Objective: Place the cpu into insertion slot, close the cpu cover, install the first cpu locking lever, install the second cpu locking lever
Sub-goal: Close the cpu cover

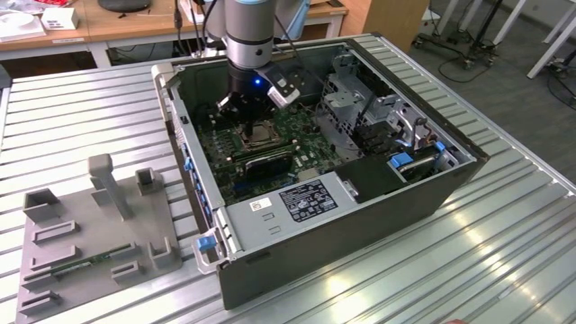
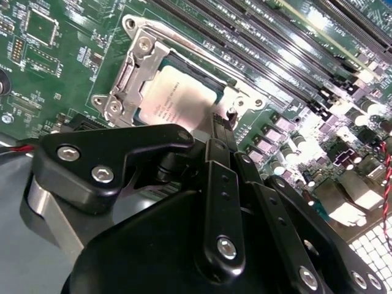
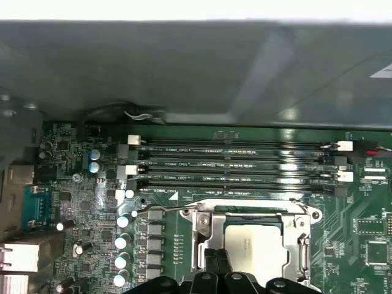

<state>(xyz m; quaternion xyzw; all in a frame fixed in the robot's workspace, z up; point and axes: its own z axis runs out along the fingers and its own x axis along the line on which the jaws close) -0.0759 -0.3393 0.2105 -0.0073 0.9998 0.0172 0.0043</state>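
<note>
The cpu point(image 2: 177, 101) lies flat in the insertion slot point(image 2: 195, 67) on the green motherboard inside the open computer case point(image 1: 387, 202). The silvery cpu cover point(image 2: 131, 76) lies down around it, and the chip's pale face shows through the cut-out. In the first wrist view the cpu point(image 3: 254, 248) sits inside the cover point(image 3: 205, 236), and a thin wire locking lever point(image 3: 165, 209) runs along the socket's edge by the memory slots. My gripper point(image 2: 222, 119) is shut, its black fingertips together at the socket's edge beside the chip. In the exterior view my gripper point(image 1: 249, 128) reaches straight down onto the socket.
Long black memory slots point(image 3: 233, 165) run beside the socket. A metal drive cage point(image 1: 360, 101) and the power supply point(image 1: 301, 199) crowd the case. On the ribbed metal table point(image 1: 504, 223), at the exterior view's left, stands a grey fixture plate point(image 1: 99, 229) with holders.
</note>
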